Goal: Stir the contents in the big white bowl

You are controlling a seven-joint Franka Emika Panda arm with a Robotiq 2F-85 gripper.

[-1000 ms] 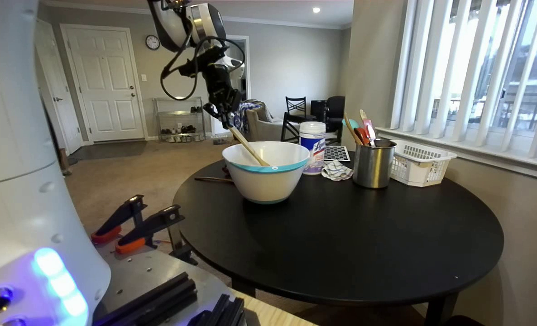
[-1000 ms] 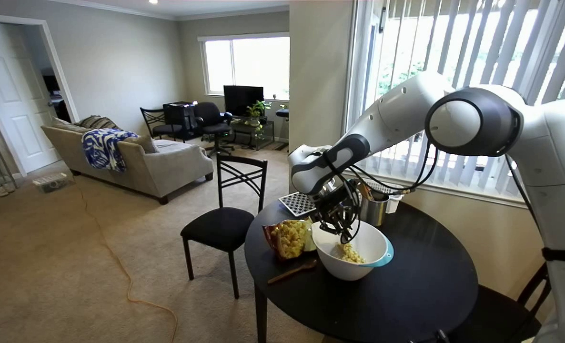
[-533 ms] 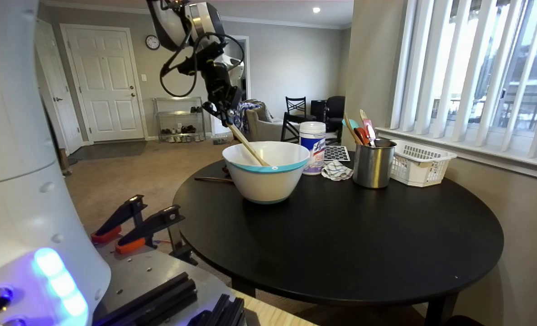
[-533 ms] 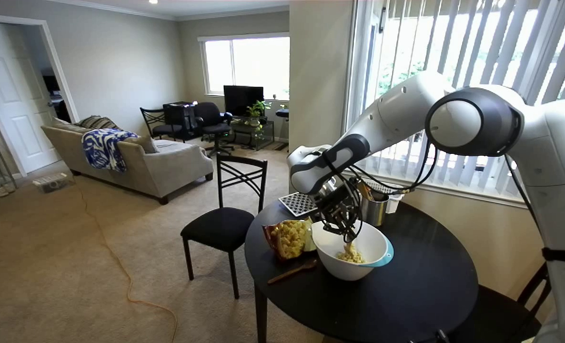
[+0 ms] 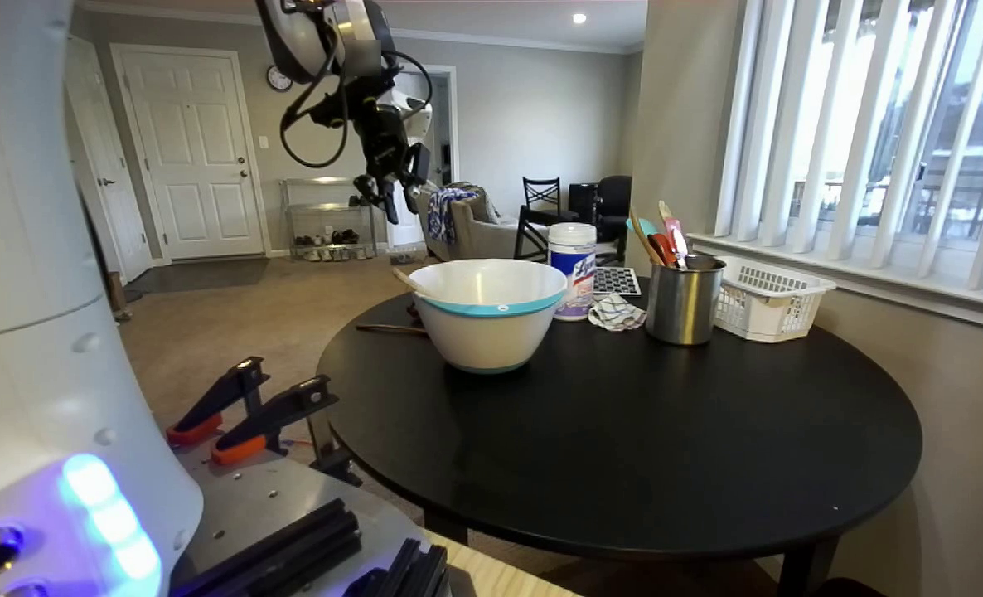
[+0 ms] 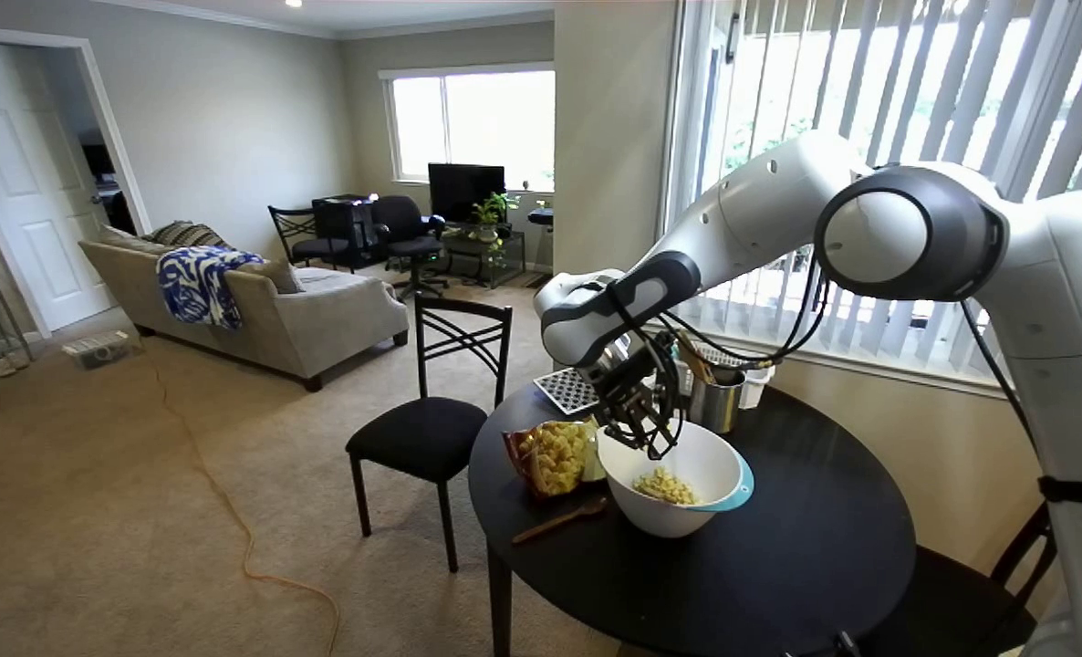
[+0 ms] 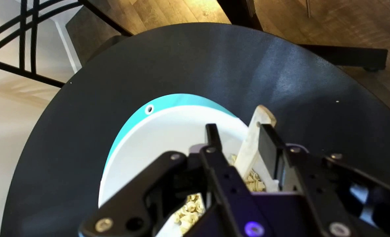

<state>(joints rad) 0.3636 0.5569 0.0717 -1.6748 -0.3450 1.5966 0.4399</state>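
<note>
The big white bowl [image 5: 491, 340] with a teal rim stands upright on the round black table; it also shows in an exterior view [image 6: 655, 518] and the wrist view [image 7: 182, 100]. Pale yellow pieces [image 6: 664, 486] lie in its bottom, also seen in the wrist view [image 7: 190, 210]. A light wooden utensil [image 5: 413, 283] leans on the bowl's rim with its handle sticking out; its lower end is hidden. My gripper [image 5: 402, 209] is open above the bowl's rim side. In the wrist view the utensil's handle [image 7: 250, 144] shows between and beyond the spread fingers [image 7: 238, 130], not clamped.
An open bag of yellow snacks [image 6: 559, 456] and a brown wooden spoon [image 6: 559, 521] lie beside the bowl. A wipes canister [image 5: 572, 278], cloth [image 5: 617, 313], metal cup of utensils [image 5: 682, 307] and white basket [image 5: 777, 303] stand behind. A chair [image 6: 431, 438] stands by the table.
The gripper has opened and let go of the wooden utensil, which dropped against the bowl's rim. The arm has moved slightly up and away, to the left in both exterior views.
</note>
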